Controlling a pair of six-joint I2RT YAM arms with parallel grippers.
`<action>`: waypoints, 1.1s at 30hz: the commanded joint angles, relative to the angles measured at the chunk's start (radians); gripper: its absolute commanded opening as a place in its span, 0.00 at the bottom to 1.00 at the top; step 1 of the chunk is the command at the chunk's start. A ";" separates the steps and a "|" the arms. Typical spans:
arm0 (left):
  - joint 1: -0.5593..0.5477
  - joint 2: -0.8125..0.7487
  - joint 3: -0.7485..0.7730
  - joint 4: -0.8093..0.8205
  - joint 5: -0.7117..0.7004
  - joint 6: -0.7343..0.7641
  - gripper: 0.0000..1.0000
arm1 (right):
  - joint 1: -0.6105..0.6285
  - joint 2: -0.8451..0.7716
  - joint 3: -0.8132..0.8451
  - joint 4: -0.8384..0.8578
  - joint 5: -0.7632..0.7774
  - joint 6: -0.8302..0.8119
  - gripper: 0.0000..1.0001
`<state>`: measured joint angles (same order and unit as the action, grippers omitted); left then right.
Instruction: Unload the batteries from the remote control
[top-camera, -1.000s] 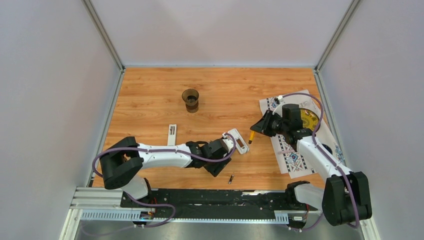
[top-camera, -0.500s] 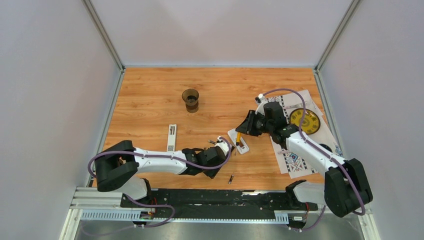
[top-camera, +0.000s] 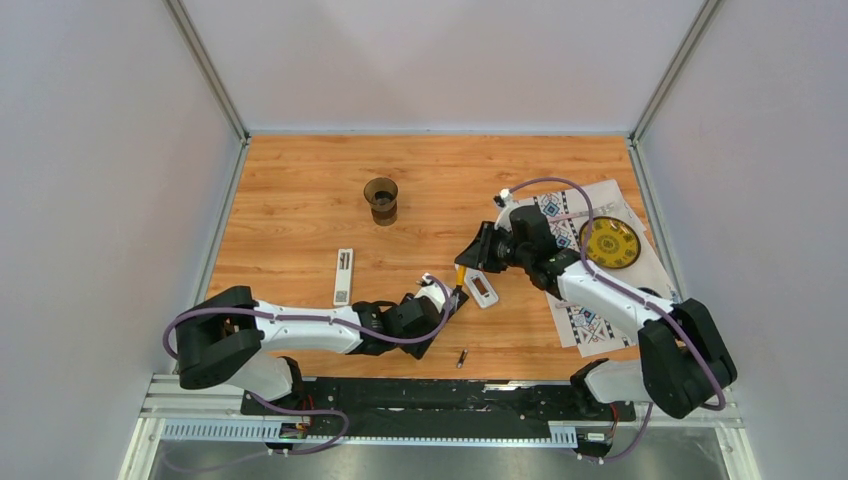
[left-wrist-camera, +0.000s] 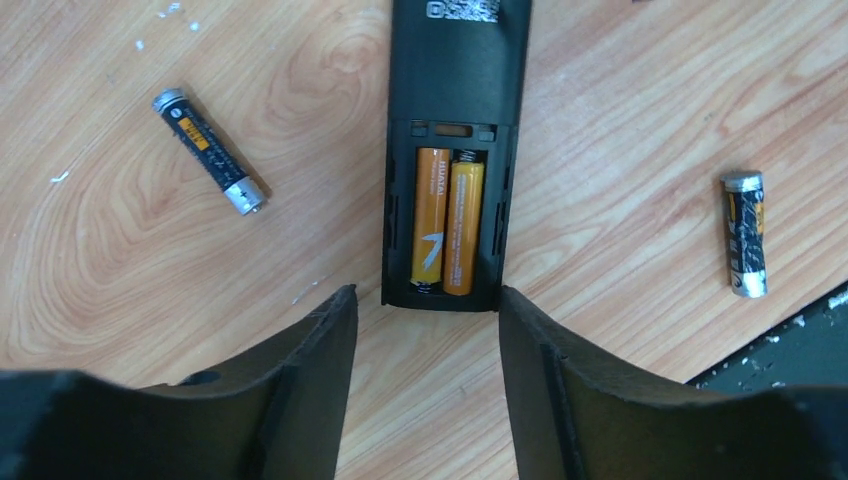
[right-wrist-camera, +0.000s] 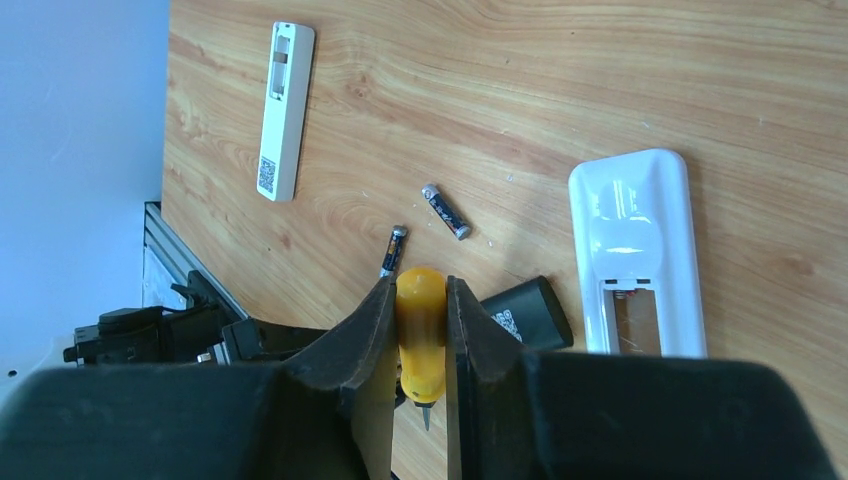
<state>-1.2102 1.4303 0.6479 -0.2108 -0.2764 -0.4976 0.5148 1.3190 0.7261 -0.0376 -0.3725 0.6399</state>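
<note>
A black remote control lies back-up on the wood, its compartment uncovered, with two orange batteries side by side inside. My left gripper stands open around the remote's near end, its right finger against the side. Two dark loose batteries lie on either side of it. My right gripper is shut on a yellow-handled screwdriver, hanging above the black remote. In the top view the right gripper hovers just beyond the left gripper.
A white remote with an open, empty compartment lies to the right of the black one. Another slim white remote lies further left. One loose battery lies near the front edge. A dark cup stands behind; a patterned mat with a yellow disc lies right.
My left gripper has barely moved. The right arm has swung left with the screwdriver and now hangs over the remotes.
</note>
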 joint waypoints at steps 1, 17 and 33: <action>0.000 -0.002 -0.037 0.013 0.017 -0.013 0.53 | 0.021 0.026 0.045 0.093 0.026 0.026 0.00; 0.000 -0.025 -0.053 0.047 0.031 -0.009 0.37 | 0.093 0.152 0.070 0.173 0.124 0.083 0.00; 0.000 -0.005 -0.048 0.047 0.032 -0.019 0.36 | 0.142 0.212 0.038 0.176 0.156 0.043 0.00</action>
<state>-1.2091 1.4117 0.6151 -0.1555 -0.2794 -0.4934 0.6498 1.5204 0.7723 0.0875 -0.2325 0.7021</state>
